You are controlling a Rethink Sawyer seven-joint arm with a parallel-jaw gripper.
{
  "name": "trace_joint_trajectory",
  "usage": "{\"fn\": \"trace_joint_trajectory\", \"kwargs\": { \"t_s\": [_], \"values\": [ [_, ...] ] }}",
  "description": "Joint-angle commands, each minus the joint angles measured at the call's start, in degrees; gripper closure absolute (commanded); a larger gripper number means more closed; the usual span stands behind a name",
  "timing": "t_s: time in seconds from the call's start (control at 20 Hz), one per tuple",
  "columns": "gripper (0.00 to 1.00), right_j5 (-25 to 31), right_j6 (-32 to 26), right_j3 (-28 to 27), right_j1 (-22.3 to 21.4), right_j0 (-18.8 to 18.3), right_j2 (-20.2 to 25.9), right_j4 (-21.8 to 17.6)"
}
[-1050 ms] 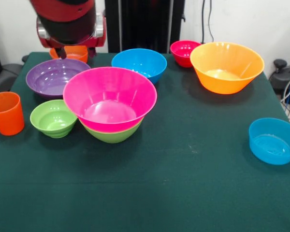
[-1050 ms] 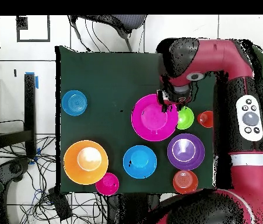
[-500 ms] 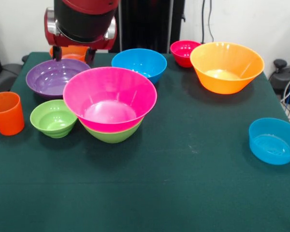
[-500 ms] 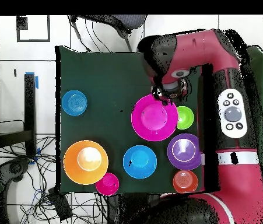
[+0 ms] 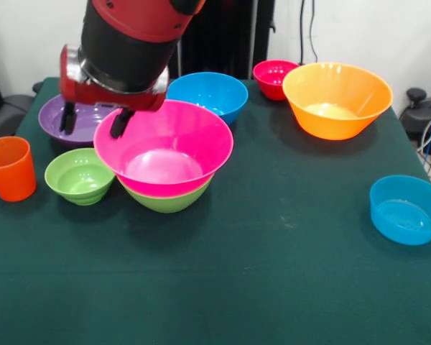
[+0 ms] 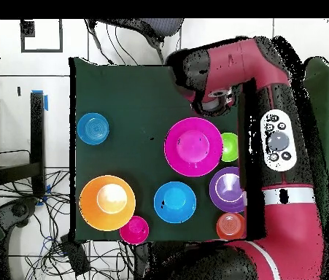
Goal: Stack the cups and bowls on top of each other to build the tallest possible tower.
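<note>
The orange cup (image 5: 9,168) stands upright at the left edge of the tabletop (image 5: 273,287). Beside it sits a small green bowl (image 5: 80,175), with the purple bowl (image 5: 61,115) behind. The gripper (image 5: 91,121) hangs above the pink bowl's near rim, its two fingers spread apart and empty. The pink bowl (image 5: 165,144) is nested in a green bowl (image 5: 169,200). Behind it sits a blue bowl (image 5: 210,93). Further right are the small red bowl (image 5: 271,77), the large orange bowl (image 5: 337,99) and a small blue bowl (image 5: 406,210) near the right edge.
</note>
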Motion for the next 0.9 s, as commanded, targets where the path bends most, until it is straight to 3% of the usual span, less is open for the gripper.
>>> {"fn": "trace_joint_trajectory", "kwargs": {
  "t_s": [0.05,0.55,0.9],
  "values": [
    [0.00,-8.08,-9.13,3.20,2.77,0.83,-4.56,-5.89],
    [0.00,-10.69,-15.37,2.00,2.89,1.15,-9.03,-9.66],
    [0.00,-5.97,-16.60,1.36,3.31,2.23,-11.15,-9.16]
  ]
}}
